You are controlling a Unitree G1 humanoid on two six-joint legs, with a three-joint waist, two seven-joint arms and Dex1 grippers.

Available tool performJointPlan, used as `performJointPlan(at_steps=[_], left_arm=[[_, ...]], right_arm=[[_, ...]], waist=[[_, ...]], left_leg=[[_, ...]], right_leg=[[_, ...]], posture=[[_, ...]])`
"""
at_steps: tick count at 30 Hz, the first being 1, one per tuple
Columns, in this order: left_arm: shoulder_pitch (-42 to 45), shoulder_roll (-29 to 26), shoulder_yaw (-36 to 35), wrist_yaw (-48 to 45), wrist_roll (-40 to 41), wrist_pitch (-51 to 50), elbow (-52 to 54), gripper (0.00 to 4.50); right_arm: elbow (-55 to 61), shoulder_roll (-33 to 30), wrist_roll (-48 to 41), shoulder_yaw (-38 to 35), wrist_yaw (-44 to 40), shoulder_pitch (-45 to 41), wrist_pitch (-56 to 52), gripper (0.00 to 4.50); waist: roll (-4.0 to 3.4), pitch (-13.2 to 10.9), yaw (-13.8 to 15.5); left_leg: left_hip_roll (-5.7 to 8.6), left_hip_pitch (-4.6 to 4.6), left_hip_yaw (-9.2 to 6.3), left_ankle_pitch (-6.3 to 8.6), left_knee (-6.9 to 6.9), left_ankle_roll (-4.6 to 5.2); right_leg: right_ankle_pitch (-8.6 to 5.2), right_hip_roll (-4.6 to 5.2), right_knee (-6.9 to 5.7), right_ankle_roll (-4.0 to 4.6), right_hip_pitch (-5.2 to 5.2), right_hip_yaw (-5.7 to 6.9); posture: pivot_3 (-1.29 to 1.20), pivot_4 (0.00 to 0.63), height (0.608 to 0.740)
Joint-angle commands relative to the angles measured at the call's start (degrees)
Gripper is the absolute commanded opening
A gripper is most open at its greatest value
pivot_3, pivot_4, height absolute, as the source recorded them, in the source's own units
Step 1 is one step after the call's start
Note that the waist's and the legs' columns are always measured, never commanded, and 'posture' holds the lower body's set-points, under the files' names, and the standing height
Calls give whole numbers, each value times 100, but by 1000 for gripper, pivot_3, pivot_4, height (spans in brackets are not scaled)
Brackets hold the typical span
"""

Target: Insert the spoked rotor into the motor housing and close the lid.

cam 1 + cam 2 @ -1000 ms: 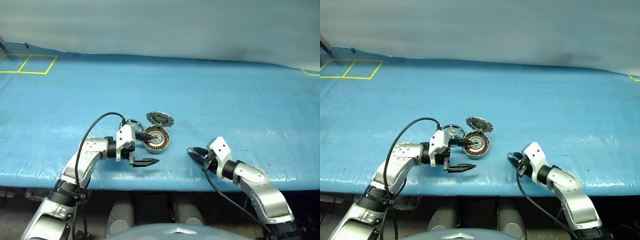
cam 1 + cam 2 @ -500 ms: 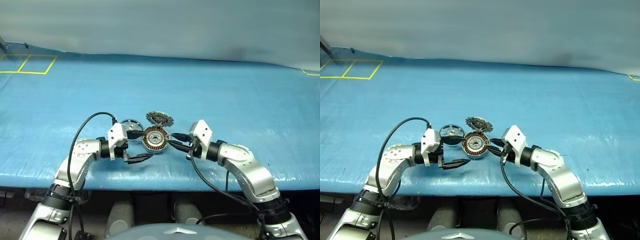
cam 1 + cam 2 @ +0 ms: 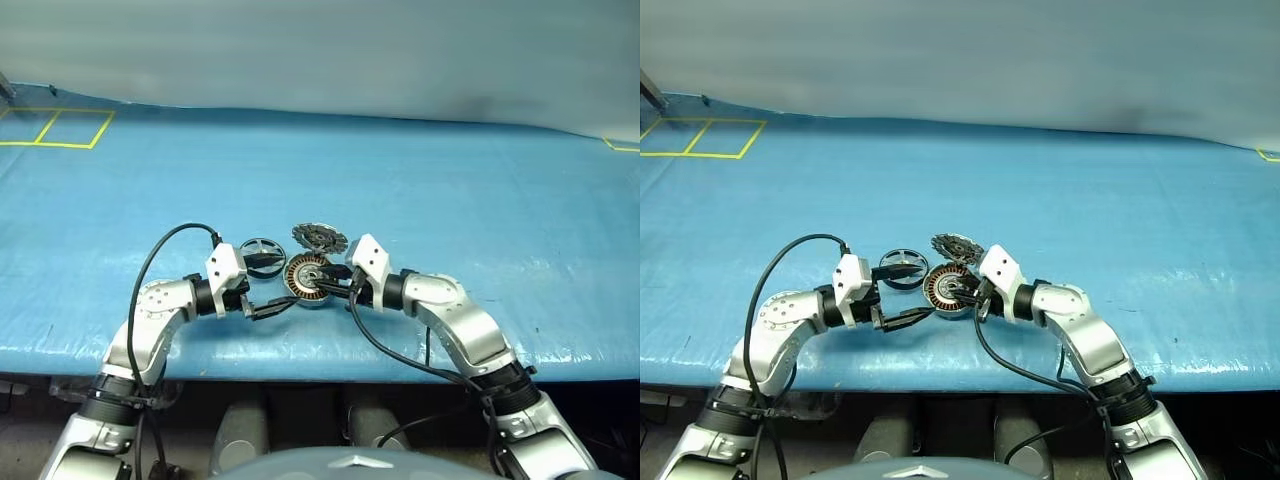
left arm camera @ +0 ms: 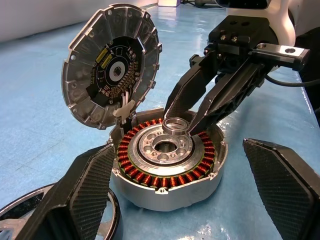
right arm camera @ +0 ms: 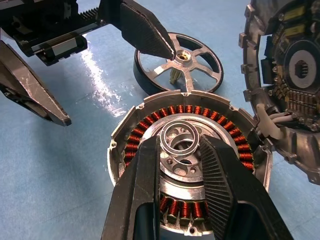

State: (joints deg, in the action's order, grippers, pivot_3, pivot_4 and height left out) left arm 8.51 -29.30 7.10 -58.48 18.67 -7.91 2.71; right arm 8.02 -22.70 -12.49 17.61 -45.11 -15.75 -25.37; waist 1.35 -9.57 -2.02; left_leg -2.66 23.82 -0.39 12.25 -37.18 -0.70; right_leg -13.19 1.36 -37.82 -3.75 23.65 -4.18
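Right hand (image 5: 181, 145): a small silver ring (image 5: 181, 138) is pinched above the motor housing (image 4: 167, 160) hub.
Left hand (image 4: 190, 185): spread, empty, flanking the housing.
Lid (image 4: 112, 65): propped upright behind.
Spoked rotor (image 5: 180, 62): on bench (image 3: 480, 200).

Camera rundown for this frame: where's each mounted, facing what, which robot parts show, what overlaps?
Left and right eye views: head stereo pair, forward and down over the blue table; both arms show.
Left wrist view: along the open left gripper at the motor housing, the raised lid and the right gripper.
Right wrist view: along the right gripper's fingers, holding a small ring over the hub; the spoked rotor beyond.
Shared: the housing, in all.
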Motion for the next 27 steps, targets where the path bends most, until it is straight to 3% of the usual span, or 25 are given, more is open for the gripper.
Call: performJointPlan(at_steps=[1,27], left_arm=[[15,-15,-138,61,56,98,265,4500],[35,-80,-95,216,-20,91,272,4500]], right_arm=[[-58,57,33,-15,-58,-170,172,822],[-348,159,269,59,-129,-278,178,822]], waist=[[0,0,-1],[0,0,-3]], left_leg=[[0,0,0,0,0,0],[0,-1,0,0,1,0]], right_leg=[[0,0,0,0,0,0],[0,0,0,0,0,0]], posture=[[0,150,740],[0,150,740]])
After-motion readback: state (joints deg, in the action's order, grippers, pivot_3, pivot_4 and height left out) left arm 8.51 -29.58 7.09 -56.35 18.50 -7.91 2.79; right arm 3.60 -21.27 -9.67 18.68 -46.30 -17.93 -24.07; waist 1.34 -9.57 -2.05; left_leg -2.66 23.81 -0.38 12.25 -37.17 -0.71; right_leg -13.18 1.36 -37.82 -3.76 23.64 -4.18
